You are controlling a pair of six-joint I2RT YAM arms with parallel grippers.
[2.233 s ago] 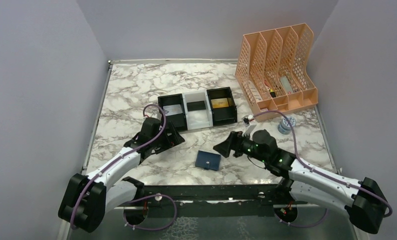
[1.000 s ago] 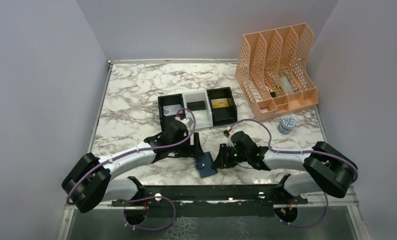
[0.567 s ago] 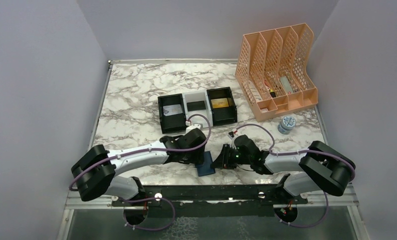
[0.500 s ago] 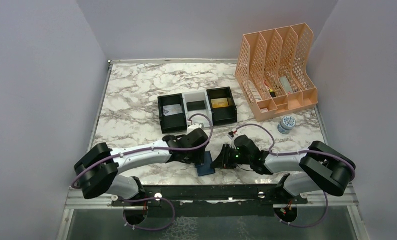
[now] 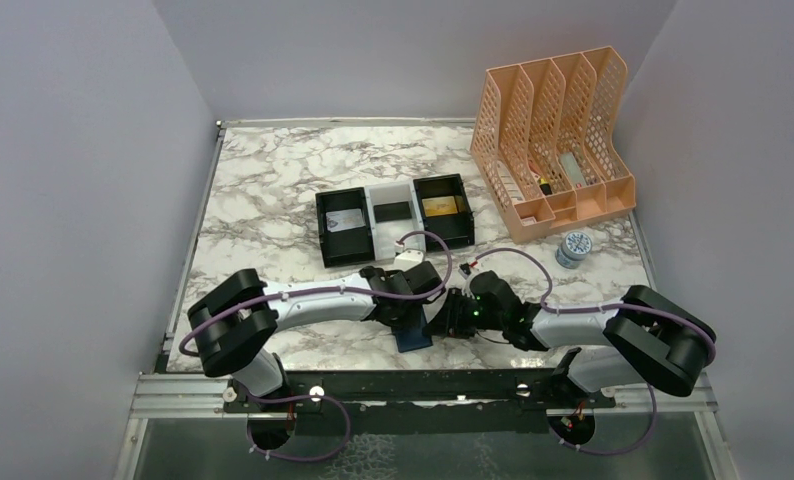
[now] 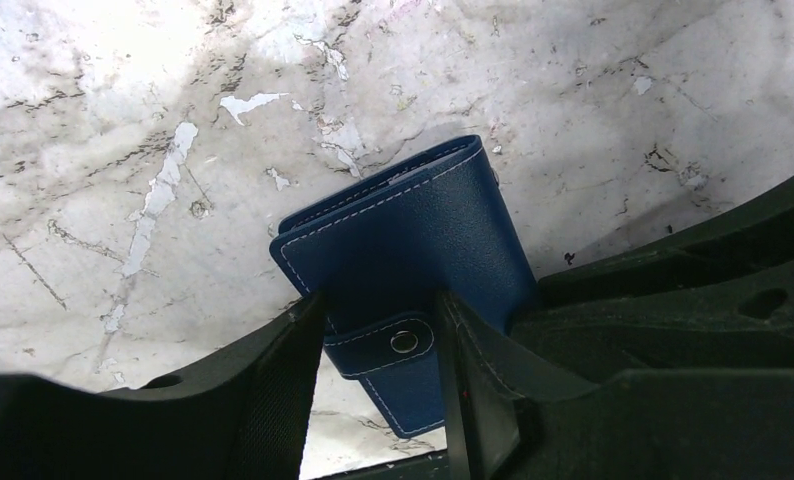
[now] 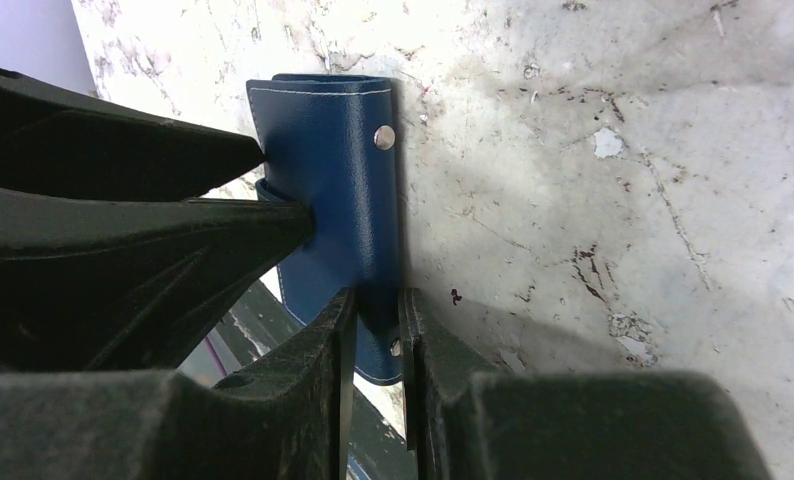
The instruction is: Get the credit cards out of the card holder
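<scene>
Pinching, right gripper (image 7: 376,295): fingers nearly together on one edge of the card holder (image 7: 328,150), beside a metal stud.
Left gripper (image 6: 378,300): fingers half spread, one on each side of the snap strap (image 6: 388,340) and touching it. I read this as a pinch.
Card holder, place: folded shut, tipped up at a slant on the table (image 5: 273,190), close to its near edge, between the two grippers.
Lie: from the right wrist, its long side runs straight away from the fingers, and the strap crosses toward the left gripper. Both arms touch it, so neither is nearer.
Coming move, my judgement: I pull the strap off its snap against the right-hand hold.
Credit cards: none showing at the card holder. A silver card (image 5: 345,222), dark card (image 5: 394,210) and gold card (image 5: 445,206) appear to lie one per compartment of the tray (image 5: 343,256).
Views: only the wrists show strap and studs; only the top shows the tray.
</scene>
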